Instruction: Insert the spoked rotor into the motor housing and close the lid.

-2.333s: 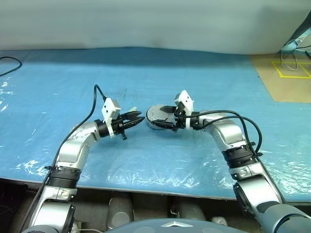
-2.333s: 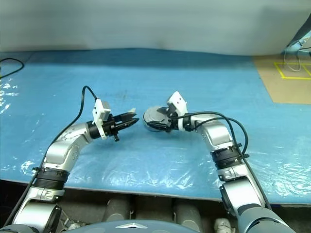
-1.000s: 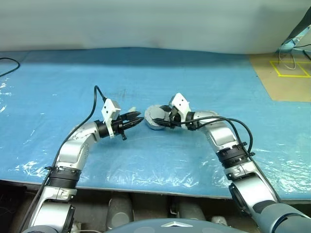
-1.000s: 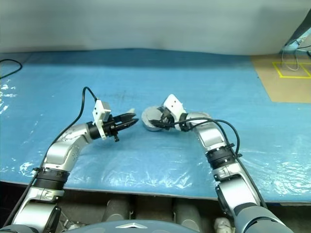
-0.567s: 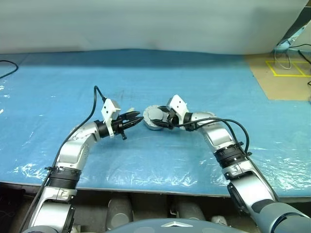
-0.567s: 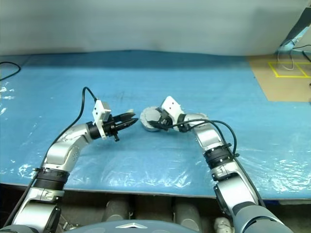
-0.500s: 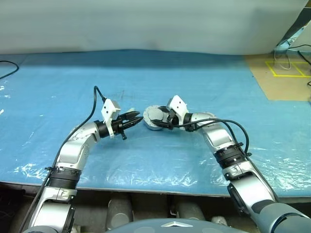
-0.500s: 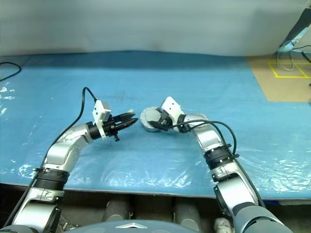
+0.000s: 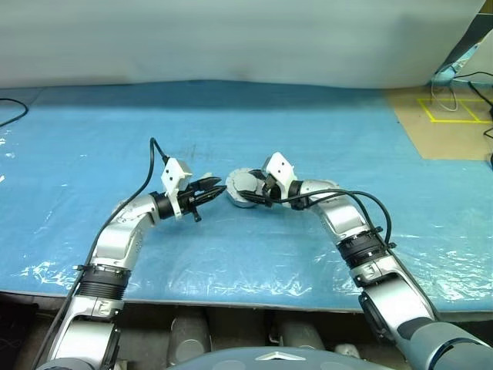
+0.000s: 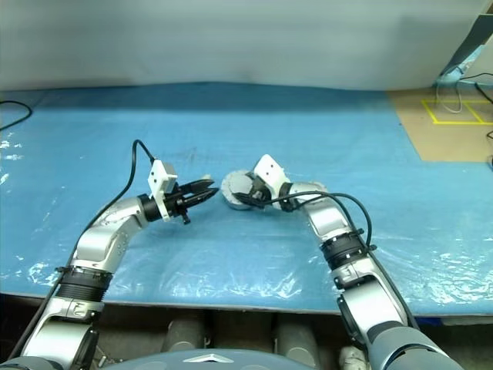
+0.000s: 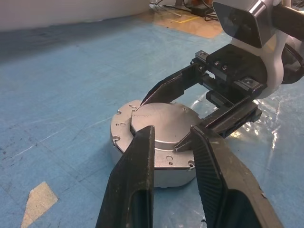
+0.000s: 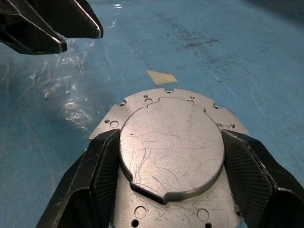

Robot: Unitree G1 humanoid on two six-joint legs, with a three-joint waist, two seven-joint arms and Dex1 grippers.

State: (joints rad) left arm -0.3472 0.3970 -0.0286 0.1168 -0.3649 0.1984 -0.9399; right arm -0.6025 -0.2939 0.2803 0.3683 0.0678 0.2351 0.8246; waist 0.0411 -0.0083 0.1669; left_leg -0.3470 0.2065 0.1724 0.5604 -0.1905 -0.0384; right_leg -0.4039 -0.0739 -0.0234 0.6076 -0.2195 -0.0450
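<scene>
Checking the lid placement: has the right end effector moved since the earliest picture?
Yes. The right end effector, gripping the lid, has shifted lower and closer to the tape scrap.

We log one short round silver motor housing [image 11: 142, 156] lying flat on blue sheeting, its smooth grey round metal lid [image 12: 171, 147] seated on top, smooth face up.

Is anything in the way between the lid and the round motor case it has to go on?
Nothing I can see. The lid already lies flat on top of the motor housing, with the right gripper clamped on its two sides. The left gripper hangs open beside it, touching nothing.
</scene>
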